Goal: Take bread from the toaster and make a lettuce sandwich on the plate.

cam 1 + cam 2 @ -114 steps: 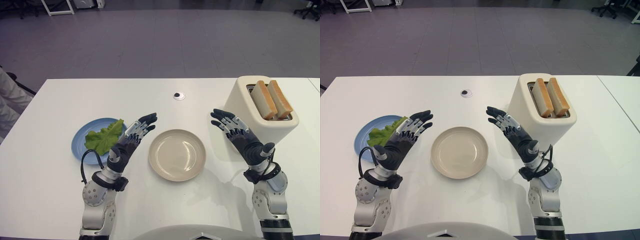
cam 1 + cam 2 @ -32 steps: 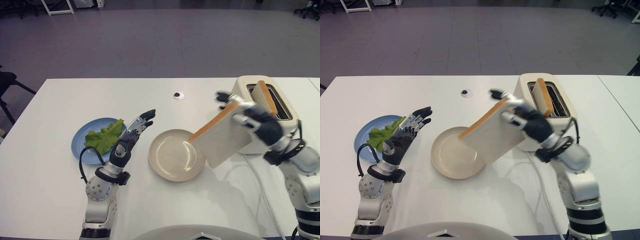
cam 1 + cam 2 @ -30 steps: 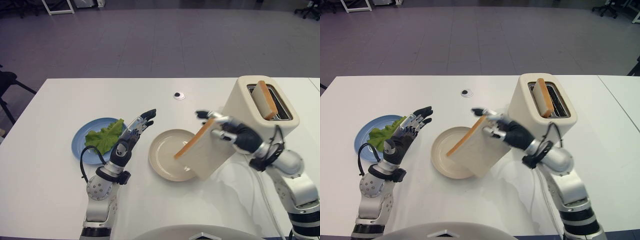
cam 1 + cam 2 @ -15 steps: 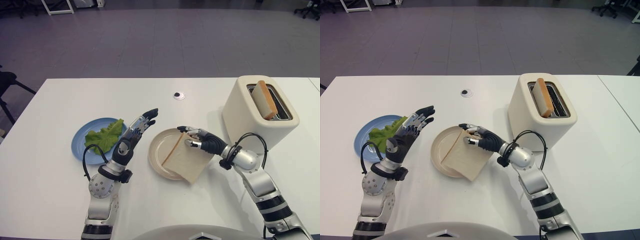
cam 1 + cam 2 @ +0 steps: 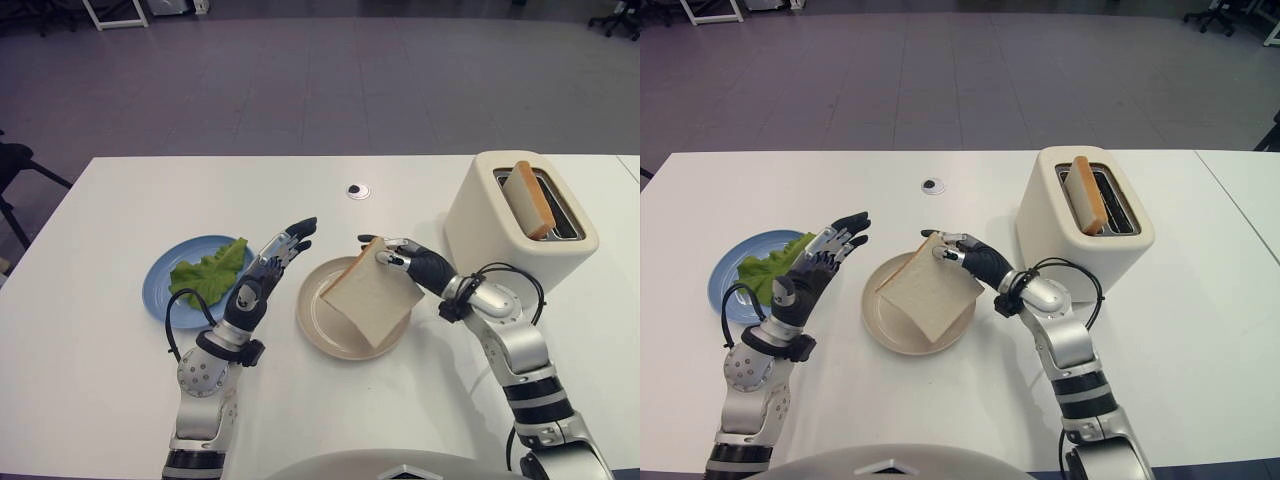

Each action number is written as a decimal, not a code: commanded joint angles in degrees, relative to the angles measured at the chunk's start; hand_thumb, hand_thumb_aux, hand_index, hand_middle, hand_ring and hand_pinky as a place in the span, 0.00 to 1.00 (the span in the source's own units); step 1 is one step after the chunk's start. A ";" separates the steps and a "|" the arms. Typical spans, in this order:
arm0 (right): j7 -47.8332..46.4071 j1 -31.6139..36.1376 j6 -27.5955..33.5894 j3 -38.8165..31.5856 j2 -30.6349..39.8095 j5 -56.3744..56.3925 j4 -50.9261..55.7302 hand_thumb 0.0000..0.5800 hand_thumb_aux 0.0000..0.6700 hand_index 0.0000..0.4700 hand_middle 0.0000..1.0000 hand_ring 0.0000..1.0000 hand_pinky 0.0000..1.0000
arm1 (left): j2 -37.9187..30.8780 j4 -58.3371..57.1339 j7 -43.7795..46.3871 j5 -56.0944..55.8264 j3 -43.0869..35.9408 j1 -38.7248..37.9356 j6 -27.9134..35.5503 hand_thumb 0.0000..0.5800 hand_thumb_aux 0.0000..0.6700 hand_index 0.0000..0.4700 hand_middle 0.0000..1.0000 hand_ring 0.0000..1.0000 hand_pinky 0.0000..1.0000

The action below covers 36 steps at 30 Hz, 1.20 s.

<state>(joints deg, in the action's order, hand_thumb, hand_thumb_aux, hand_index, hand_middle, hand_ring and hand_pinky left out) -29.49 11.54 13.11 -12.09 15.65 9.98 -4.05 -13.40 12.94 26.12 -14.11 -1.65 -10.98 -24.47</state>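
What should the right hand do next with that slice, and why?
Probably ease the bread slice down flat onto the beige plate and let go. The right hand pinches its upper corner, and it sits tilted over the plate, its lower edge seemingly touching it. The lettuce lies on the blue plate beside the open left hand and needs a flat slice under it.

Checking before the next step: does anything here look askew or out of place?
Only the bread slice: the right hand holds it by a corner, tilted over the beige plate rather than lying flat. The other slice stands in the toaster; nothing is spilled.
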 commanded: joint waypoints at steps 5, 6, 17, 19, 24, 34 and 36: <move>0.70 -1.50 -10.18 -7.14 1.81 -12.11 2.07 1.00 1.00 1.00 0.00 0.00 0.00 | -0.18 0.62 0.30 0.20 -0.31 -0.24 0.68 0.00 0.00 0.00 0.00 0.00 0.00; 0.68 -1.70 -10.91 -7.64 1.83 -12.88 2.40 0.99 0.93 0.93 0.00 0.00 0.00 | -0.18 0.66 0.31 0.19 -0.32 -0.25 0.72 0.00 0.00 0.00 0.00 0.00 0.00; 3.31 -0.88 -15.70 -7.34 1.68 -18.67 4.55 0.00 0.00 0.00 0.00 0.00 0.00 | -0.31 1.08 0.53 -0.54 0.01 0.04 1.44 0.00 0.00 0.00 0.00 0.00 0.00; 3.58 -0.63 -16.36 -6.60 1.92 -18.78 4.09 0.00 0.00 0.00 0.00 0.00 0.00 | -0.31 1.46 0.40 -1.08 0.44 0.10 1.61 0.00 0.00 0.00 0.00 0.00 0.00; 2.83 -2.62 -22.95 -4.20 3.24 -16.05 -2.67 0.00 0.00 0.00 0.00 0.00 0.00 | -4.97 6.75 -3.14 4.31 7.50 0.32 4.72 0.00 0.00 0.00 0.00 0.00 0.00; 3.02 -9.98 -29.68 2.27 7.46 -13.56 -10.75 0.00 0.00 0.00 0.00 0.00 0.00 | -29.75 -13.12 -19.12 53.97 12.30 -1.39 3.74 0.00 0.00 0.00 0.00 0.00 0.00; 3.43 -10.73 -30.31 2.25 7.27 -14.03 -9.94 0.00 0.00 0.00 0.00 0.00 0.00 | -32.25 -18.34 -23.79 61.31 8.93 0.42 4.80 0.00 0.00 0.00 0.00 0.00 0.00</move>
<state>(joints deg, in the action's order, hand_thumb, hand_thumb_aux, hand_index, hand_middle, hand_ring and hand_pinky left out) -26.31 1.92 -16.69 -10.30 22.81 -4.30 -14.51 -43.04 -1.33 5.52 41.64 10.32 -12.19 -20.41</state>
